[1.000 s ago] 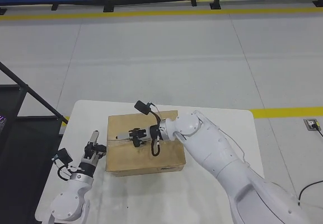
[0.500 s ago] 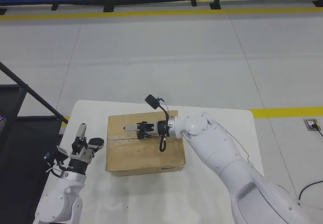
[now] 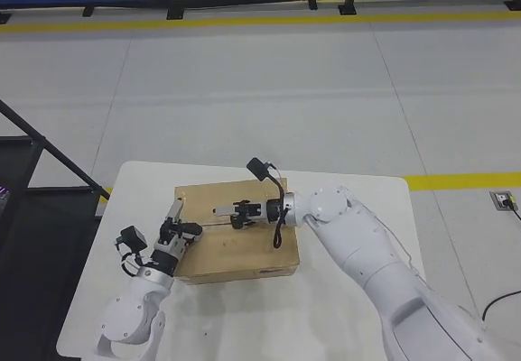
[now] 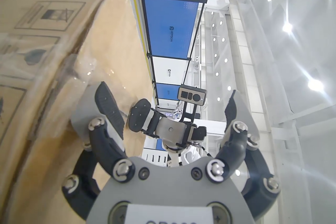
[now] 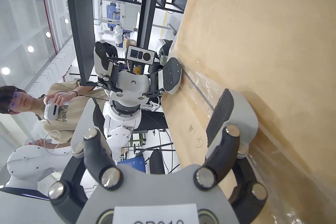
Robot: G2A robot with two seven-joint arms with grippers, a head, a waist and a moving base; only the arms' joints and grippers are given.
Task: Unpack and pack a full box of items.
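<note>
A closed cardboard box (image 3: 242, 251) stands in the middle of the white table, its top seam covered with clear tape. My left gripper (image 3: 177, 223) is at the box's left end, open. In the left wrist view (image 4: 168, 93) one pad lies against the box (image 4: 52, 38) at the taped seam and the other is in the air. My right gripper (image 3: 227, 212) lies open over the box top. In the right wrist view (image 5: 160, 109) one finger (image 5: 225, 114) rests on the box (image 5: 262, 38) beside the seam. The two grippers face each other along the seam.
The white table (image 3: 350, 298) has bare room in front of and to the right of the box. A black frame with dark netting (image 3: 7, 226) stands off the table's left side. Grey floor with a yellow line lies beyond.
My left gripper swung from the table's left side in to the box's left end. My right gripper drew back to the right along the box top.
</note>
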